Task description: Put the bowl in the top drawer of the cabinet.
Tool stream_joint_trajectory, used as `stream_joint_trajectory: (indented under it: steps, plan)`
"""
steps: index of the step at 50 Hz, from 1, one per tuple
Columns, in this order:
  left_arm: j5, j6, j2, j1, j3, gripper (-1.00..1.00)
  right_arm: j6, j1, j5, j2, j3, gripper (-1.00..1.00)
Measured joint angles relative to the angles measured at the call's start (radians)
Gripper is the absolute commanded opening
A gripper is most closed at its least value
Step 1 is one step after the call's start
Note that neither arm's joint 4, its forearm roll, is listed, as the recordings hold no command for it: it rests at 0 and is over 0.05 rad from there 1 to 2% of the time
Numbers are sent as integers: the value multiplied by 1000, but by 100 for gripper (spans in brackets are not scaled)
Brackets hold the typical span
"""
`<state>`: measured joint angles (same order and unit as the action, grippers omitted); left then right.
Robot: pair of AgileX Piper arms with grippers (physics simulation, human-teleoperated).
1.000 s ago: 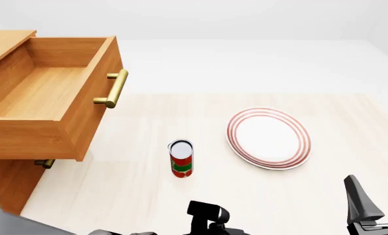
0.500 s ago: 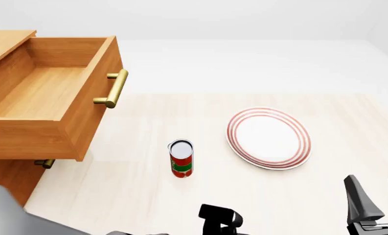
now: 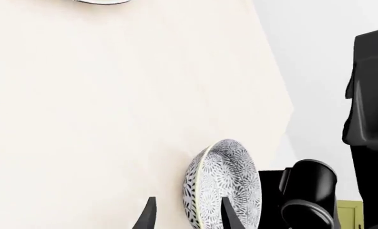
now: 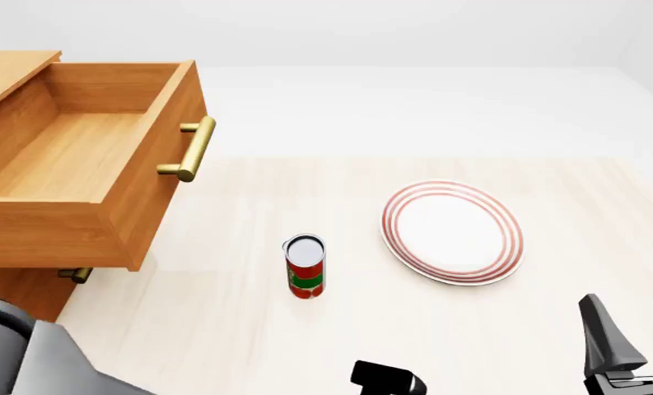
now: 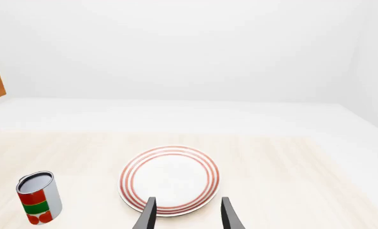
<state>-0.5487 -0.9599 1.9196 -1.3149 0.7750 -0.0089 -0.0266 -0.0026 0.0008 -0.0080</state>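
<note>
Three views split the scene between them. Only the left wrist view shows the bowl (image 3: pixel 224 188): its grey-blue floral pattern is seen nearly edge-on, right at the near edge of the table (image 3: pixel 112 95), just ahead of the left gripper (image 3: pixel 185 218). That claw stands wide, one fingertip (image 3: pixel 146 218) on the bare table side and the other in front of the bowl's rim; whether they touch the bowl cannot be told. Beyond the bowl stand black parts of the right arm (image 3: pixel 370 114). The front view does not show the bowl at all; there the left arm (image 4: pixel 30 358) comes in at the near left corner.

The front view alone shows the cabinet (image 4: pixel 7 296) along the table's left edge, with the top drawer (image 4: pixel 79 177) pulled out over the table, its inside bare and its brass bar handle (image 4: pixel 191 150) facing right. A second small brass handle (image 4: pixel 76 275) peeks out below it. The right wrist view catches only a sliver of that wood.

A can (image 4: pixel 305 266) stands upright near the middle of the table, its label red and green with no writing that can be read. The plate (image 4: pixel 453 232), white with red rings, lies towards the right. The right gripper (image 5: pixel 185 213) hangs near the near right corner, claw wide and holding nothing, the plate just ahead of its fingertips.
</note>
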Motion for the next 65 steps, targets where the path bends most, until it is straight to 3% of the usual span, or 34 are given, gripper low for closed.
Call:
stream_joint_trajectory:
  steps: [29,53,54,65]
  plan:
    - [-31,-43,77,-37,27,100,0,0,0,0,0,100]
    - [-59,-6,105,-52,40,100,0,0,0,0,0,100]
    - [-62,-6,106,-52,40,-100,0,0,0,0,0,100]
    - [-63,-63,118,-32,44,-100,0,0,0,0,0,100]
